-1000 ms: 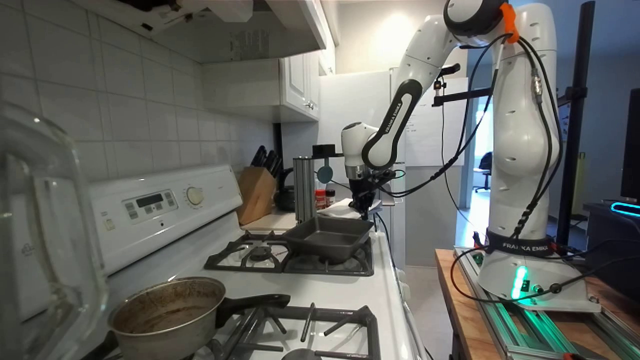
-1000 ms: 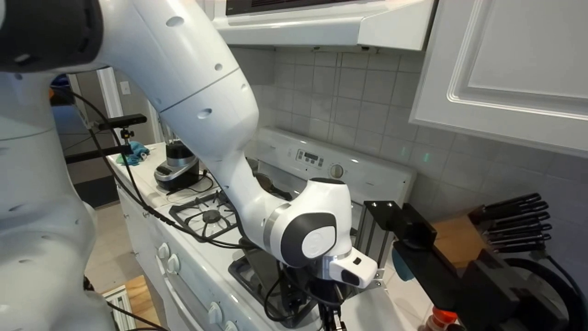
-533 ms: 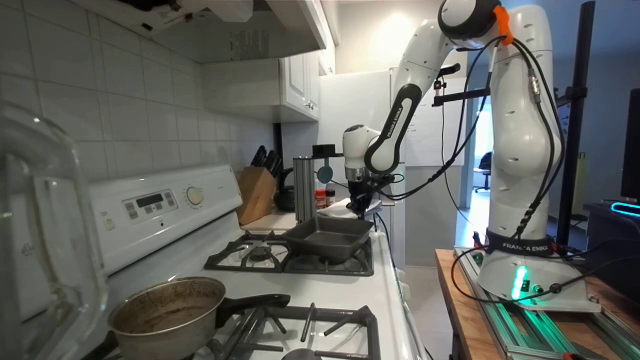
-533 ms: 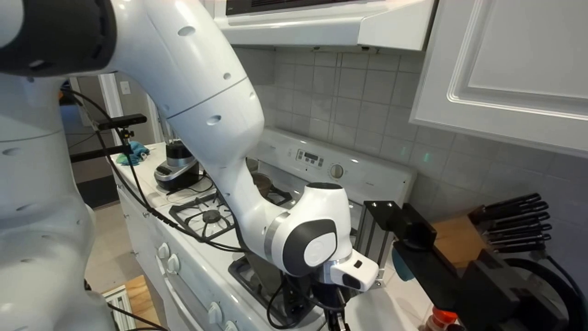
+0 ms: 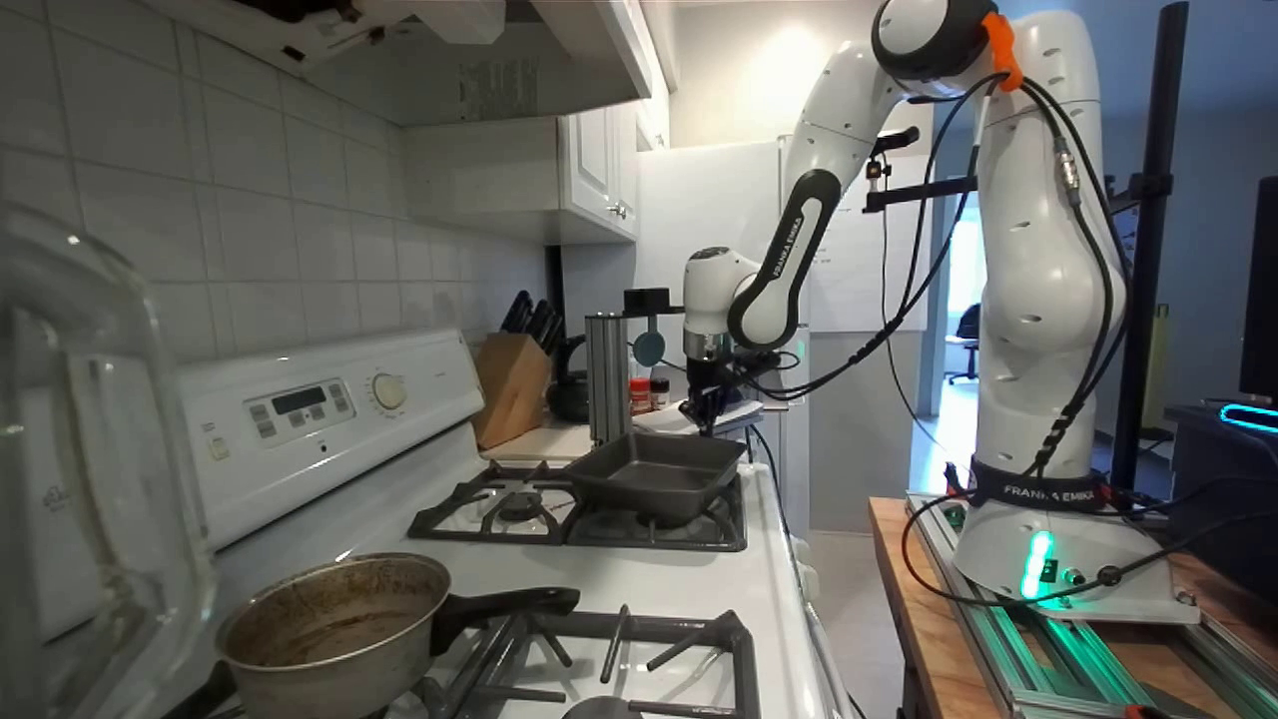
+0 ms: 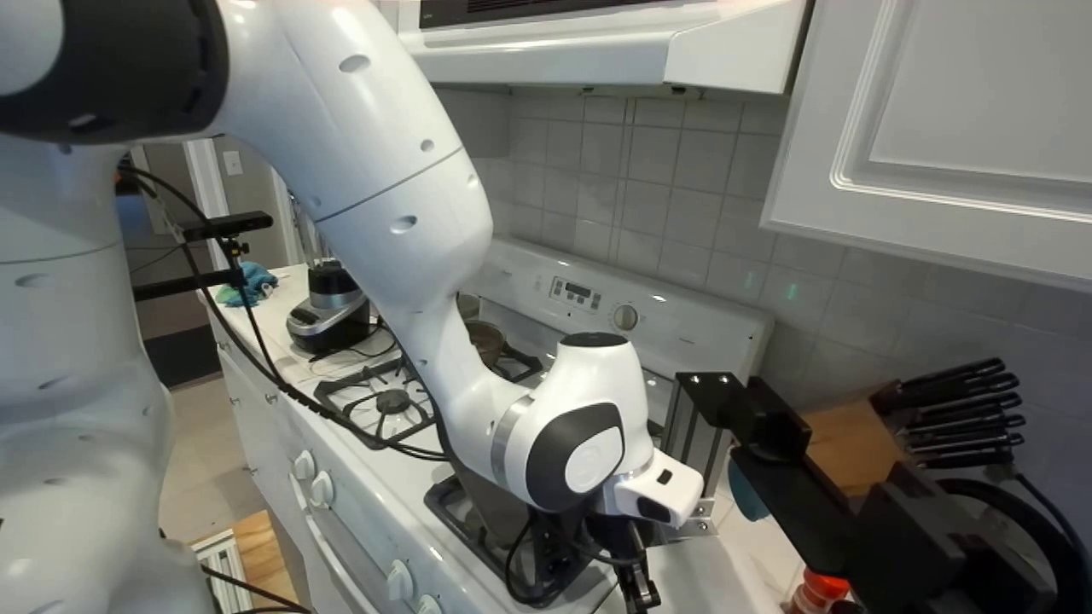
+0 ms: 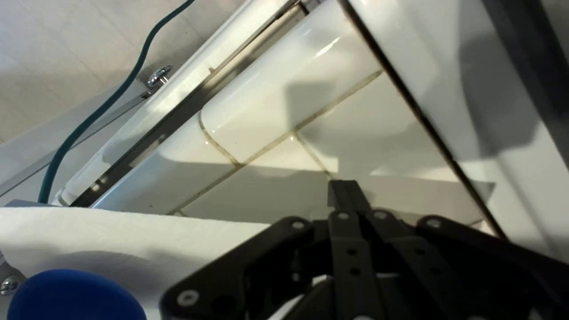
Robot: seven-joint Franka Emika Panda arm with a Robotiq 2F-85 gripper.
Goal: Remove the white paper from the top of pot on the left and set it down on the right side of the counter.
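The white kitchen stove (image 5: 659, 579) has a black pan (image 5: 654, 465) on top. The gripper (image 7: 348, 189) has its tips pressed together, with nothing I can see between them. In the wrist view, the white paper (image 7: 146, 235) is near 9 o'clock from the tips. In an exterior view, it is well apart, at 2 o'clock from the pot (image 5: 334, 644).

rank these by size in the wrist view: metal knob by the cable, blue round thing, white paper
1. white paper, the most visible area
2. blue round thing, cut off by the bottom edge
3. metal knob, clearly smallest
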